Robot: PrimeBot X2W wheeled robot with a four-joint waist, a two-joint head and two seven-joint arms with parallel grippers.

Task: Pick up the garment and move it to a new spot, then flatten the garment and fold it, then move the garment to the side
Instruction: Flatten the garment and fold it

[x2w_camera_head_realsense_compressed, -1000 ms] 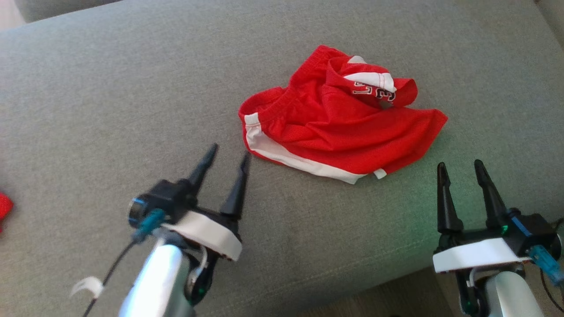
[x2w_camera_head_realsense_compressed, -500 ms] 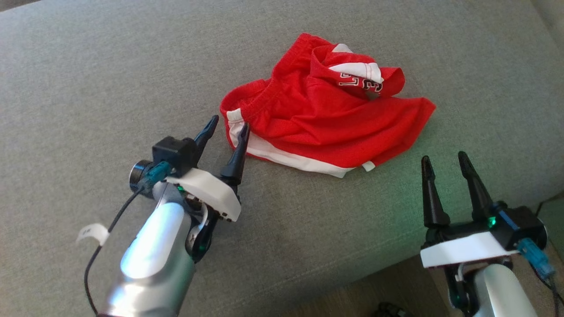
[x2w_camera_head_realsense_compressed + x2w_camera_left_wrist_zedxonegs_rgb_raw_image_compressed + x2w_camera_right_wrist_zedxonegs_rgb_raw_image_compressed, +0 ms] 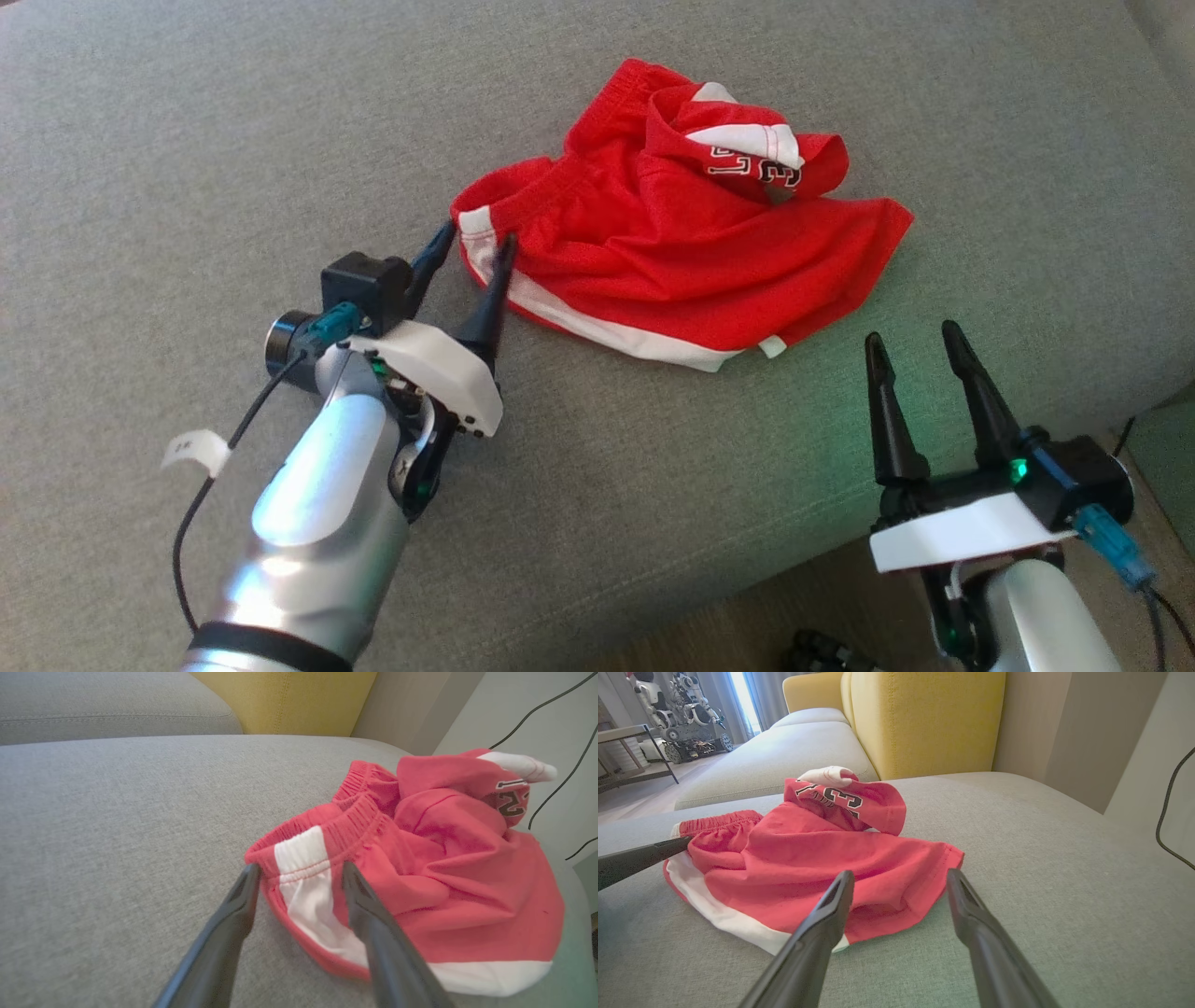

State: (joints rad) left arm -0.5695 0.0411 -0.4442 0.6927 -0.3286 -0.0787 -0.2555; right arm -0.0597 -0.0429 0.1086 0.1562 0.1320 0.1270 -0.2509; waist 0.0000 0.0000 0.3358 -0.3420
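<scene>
Left claw (image 3: 481,233) is down at the shorts (image 3: 691,261) now, fingers spread wide and clamped on nothing. They straddle the corner of the waistband (image 3: 359,814), right where the white stripe (image 3: 303,851) runs. On my left wrist view one finger sits just outside that corner over the sofa (image 3: 187,140), the other lies over the red cloth, and the stripe is between them. I can't tell whether the tips are pressing into the fabric. The shorts lie crumpled on the grey seat, right of centre in the head view. One leg is flopped back on top, showing a white panel and dark numbers (image 3: 840,797). The white stripe runs along the near edge. Right claw (image 3: 911,332) is wide open too, and empty. It hangs over the front of the seat, near the hem but apart from it. On the right wrist view the hem shows between its fingers, beyond the tips, and one of the left claw's fingers reaches the waistband from the left edge. A yellow backrest (image 3: 924,718) stands behind the seat, and a black cable (image 3: 1164,812) hangs at the right.
</scene>
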